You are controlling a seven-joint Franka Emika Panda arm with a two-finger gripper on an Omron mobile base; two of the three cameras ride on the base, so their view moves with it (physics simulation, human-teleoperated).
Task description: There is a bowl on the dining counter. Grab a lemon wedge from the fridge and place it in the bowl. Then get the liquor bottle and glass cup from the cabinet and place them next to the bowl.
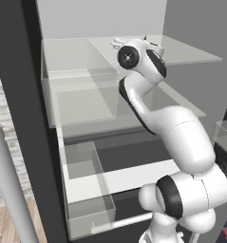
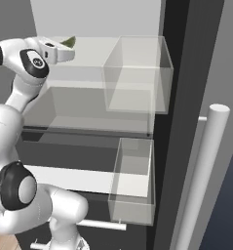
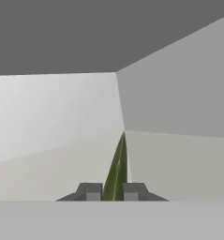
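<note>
Nearest the base, a clear box-shaped door bin [image 1: 86,199] hangs on the open fridge door, and nothing can be made out inside it; from the right side the same kind of lower bin [image 2: 132,183] looks just as see-through. Beside it a pale round door handle [image 2: 201,176] runs up the door edge, and a thin white rod [image 1: 129,220] crosses low in front of the arm's base. Above sits a larger clear bin [image 2: 137,73] with glassy walls, and no contents can be told in it either.

Further in, the fridge [image 1: 105,19] shows a dark lower floor with a flat white shelf [image 1: 138,173] across it, then translucent glass shelves [image 1: 181,52] stacked above. The white arm bends up past these shelves and reaches over the top one, its dark elbow joint standing in front of part of the interior.

At the far end, the gripper [image 3: 111,191] has its two dark fingers drawn narrow on either side of the lemon wedge [image 3: 117,168], a thin greenish sliver seen edge-on between them. In the right base view the lemon wedge [image 2: 69,42] pokes out as a small green point beyond the hand, just above the top shelf. Behind it are plain, smooth, light grey fridge walls meeting in a corner.
</note>
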